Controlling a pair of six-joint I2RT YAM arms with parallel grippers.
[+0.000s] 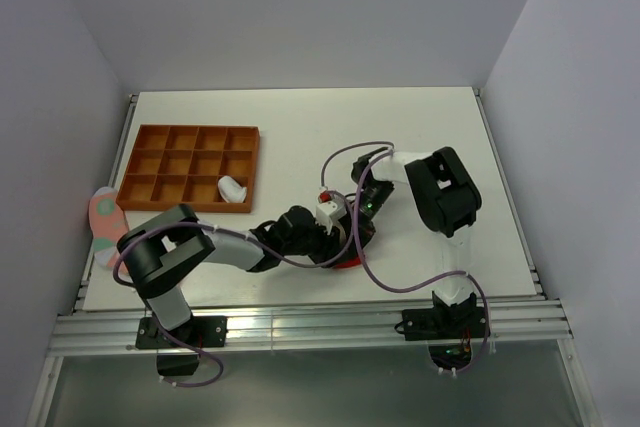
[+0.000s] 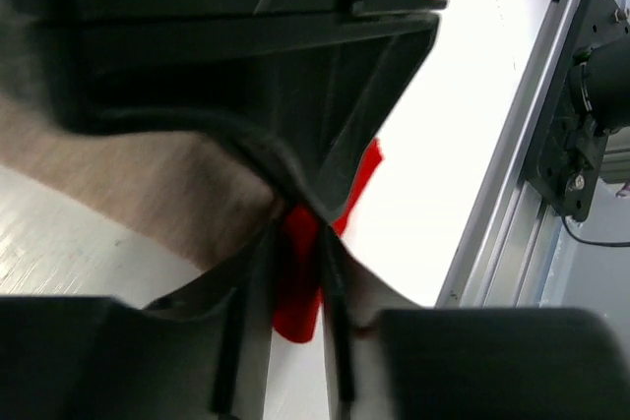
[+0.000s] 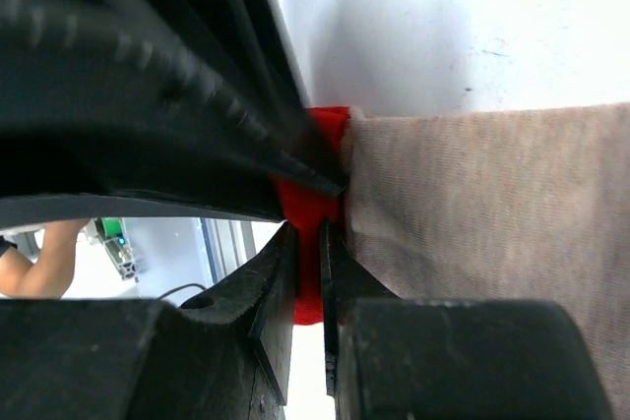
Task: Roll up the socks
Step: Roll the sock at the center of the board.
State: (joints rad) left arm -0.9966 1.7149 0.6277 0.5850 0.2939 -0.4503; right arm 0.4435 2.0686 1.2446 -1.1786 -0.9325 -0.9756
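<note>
Top external view, from the left: a pink and green sock-shaped thing lies half off the table's left edge. Next comes an orange divider tray with a small white bundle in a near-right cell; whether it is a rolled sock cannot be told. At the table's middle near edge both arms meet over a beige and red sock, almost wholly buried under them, only a red sliver showing.

Left wrist view shows the left gripper with jaws narrowed onto a red strip; beige fabric lies beside it, blurred. The other arm's dark body fills the top.

Right wrist view shows the right gripper pinched nearly closed on the sock's red end, with its beige body on the right, running out of frame.
</note>
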